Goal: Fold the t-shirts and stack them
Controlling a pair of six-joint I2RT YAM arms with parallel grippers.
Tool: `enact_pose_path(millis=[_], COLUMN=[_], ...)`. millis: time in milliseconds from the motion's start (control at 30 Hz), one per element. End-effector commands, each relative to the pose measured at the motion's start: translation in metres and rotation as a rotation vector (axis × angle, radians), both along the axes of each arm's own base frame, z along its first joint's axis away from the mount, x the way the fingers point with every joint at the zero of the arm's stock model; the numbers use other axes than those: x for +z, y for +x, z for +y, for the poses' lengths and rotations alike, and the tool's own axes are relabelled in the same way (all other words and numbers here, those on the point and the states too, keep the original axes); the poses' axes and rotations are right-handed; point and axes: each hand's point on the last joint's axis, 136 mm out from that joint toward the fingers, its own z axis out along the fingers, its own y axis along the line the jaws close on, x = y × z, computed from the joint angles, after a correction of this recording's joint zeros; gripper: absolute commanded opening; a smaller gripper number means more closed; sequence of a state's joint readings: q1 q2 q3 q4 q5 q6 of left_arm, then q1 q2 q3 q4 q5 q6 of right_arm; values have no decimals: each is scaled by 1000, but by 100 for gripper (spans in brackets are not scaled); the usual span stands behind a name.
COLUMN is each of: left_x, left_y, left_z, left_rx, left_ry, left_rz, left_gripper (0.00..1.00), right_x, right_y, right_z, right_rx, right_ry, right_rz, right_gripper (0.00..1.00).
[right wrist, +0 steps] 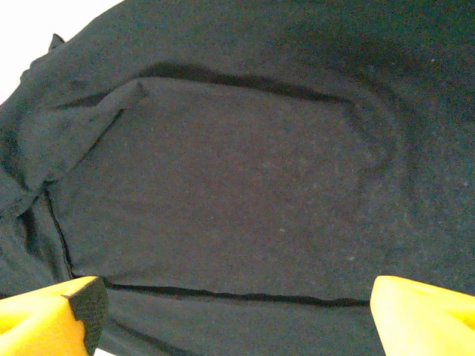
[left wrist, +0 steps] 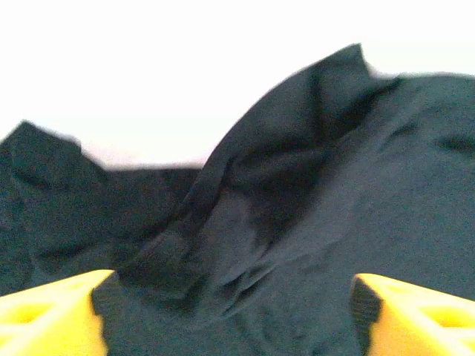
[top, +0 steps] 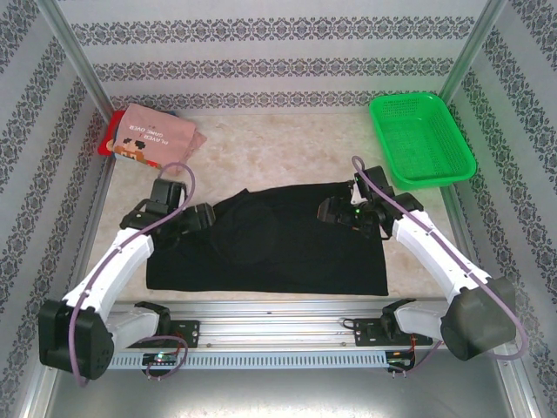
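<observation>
**Black shirt spread mid-table, both my tools wide open over it**

The black t-shirt (top: 270, 244) lies across the lower centre of the overhead frame, on the table (top: 287, 131). It is mostly flat, and its left end is rumpled into a bunch. The pink t-shirt (top: 157, 135), with white lettering, sits folded in the upper left of that frame. It rests on a red t-shirt (top: 106, 139), of which only an edge peeks out on the left. The two are well apart from the black one.

My left tool (top: 207, 218) sits over the black shirt's bunched left end. My right tool (top: 331, 212) is over its upper right part, near the top edge.

The overhead frame shows me the jaws less clearly than the wrist views do. In the left wrist view my yellow fingers (left wrist: 52, 311) stand far apart in the bottom corners. A raised ridge of black cloth climbs toward the upper right between and beyond them, and nothing is gripped. I cannot tell whether the pads touch the cloth. In the right wrist view the fingers (right wrist: 44, 319) are equally wide and hold nothing. That view looks down on smooth black cloth with a folded layer and a hem line running across the bottom.

The green basket (top: 418, 139) sits in the upper right of the overhead frame, apart from every shirt.
</observation>
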State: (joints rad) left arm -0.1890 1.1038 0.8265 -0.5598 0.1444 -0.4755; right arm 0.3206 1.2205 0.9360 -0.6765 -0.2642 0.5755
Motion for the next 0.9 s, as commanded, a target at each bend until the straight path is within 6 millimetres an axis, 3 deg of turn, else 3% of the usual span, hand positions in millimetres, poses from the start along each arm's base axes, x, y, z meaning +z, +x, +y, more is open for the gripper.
enact_pose_path(millis=[0,133,267,433,867], left_x=[47,42,3,-45,-92], left_y=[30,63,82,76,75], left_z=[0,-16,-33,-32,-17], left_rx=[12,-108,-311,-428,-448], left_ry=[11,-46,-63,-47,15], left_rz=[-144,-62,157,394,529], left_gripper=[89,90,82,69,64], right_x=[3,6,11,13,12], right_y=[-5,-6,-8,-13,-12], right_z=[-3,-3,-1,-4,-7], right_rx=[2,13,27,27,11], right_ry=[7,15,26,30,43], right_rz=[-4,-14,-30,-30,-30], right_gripper=[92,93,93,93,94])
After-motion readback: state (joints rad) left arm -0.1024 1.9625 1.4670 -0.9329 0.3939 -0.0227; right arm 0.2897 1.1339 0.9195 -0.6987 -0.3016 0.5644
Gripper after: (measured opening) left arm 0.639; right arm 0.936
